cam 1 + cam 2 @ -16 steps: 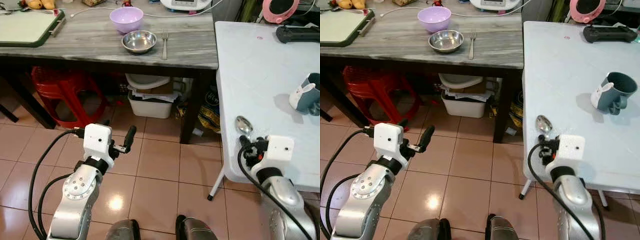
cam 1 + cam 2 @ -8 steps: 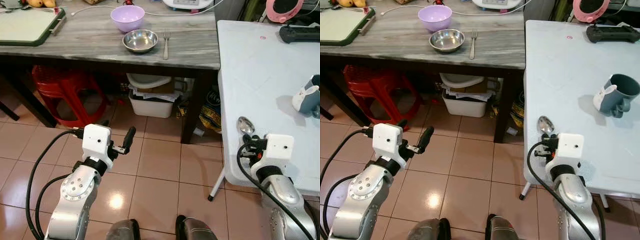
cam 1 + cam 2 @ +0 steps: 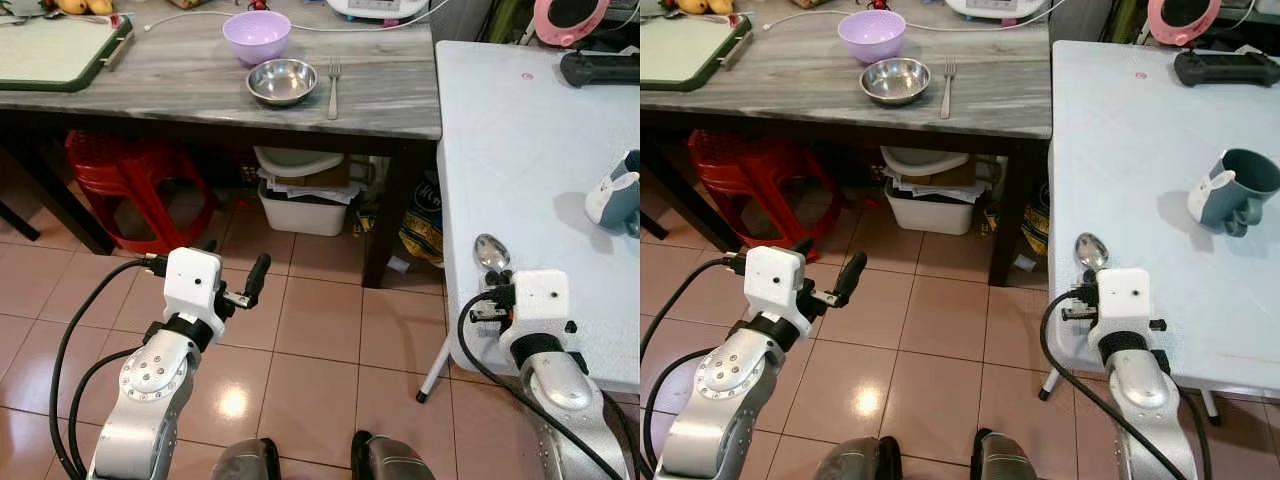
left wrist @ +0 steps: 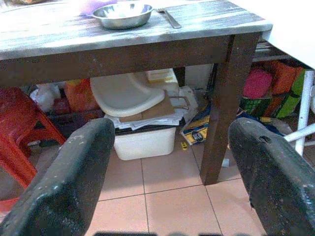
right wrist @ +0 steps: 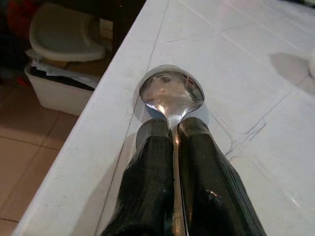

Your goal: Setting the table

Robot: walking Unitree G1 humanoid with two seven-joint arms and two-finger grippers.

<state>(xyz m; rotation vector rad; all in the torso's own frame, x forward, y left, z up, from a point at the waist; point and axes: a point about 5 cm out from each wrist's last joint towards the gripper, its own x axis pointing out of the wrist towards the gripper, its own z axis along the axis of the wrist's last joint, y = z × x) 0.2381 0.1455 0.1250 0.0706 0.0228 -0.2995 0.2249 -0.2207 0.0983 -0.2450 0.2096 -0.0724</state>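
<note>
A metal spoon (image 5: 171, 92) lies bowl-up on the white table (image 3: 520, 150), close to its near left edge. My right gripper (image 5: 172, 125) is shut on the spoon's handle, its two black fingers pressed together just behind the bowl. In the head views the spoon (image 3: 491, 252) pokes out ahead of my right wrist. My left gripper (image 4: 172, 147) is open and holds nothing, hovering over the tiled floor in front of the wooden table (image 3: 180, 75). On that table stand a steel bowl (image 3: 281, 80), a purple bowl (image 3: 257, 35) and a fork (image 3: 332, 85).
A grey-blue mug (image 3: 1235, 185) stands on the white table to the right, and a black controller (image 3: 600, 67) lies at its far end. A green tray (image 3: 55, 50) sits far left on the wooden table. Beneath it are a red stool (image 3: 115, 175) and a white bin (image 3: 300, 205).
My right wrist has turned a little and shifted slightly left, still gripping the spoon at the table edge. The left arm has stayed put.
</note>
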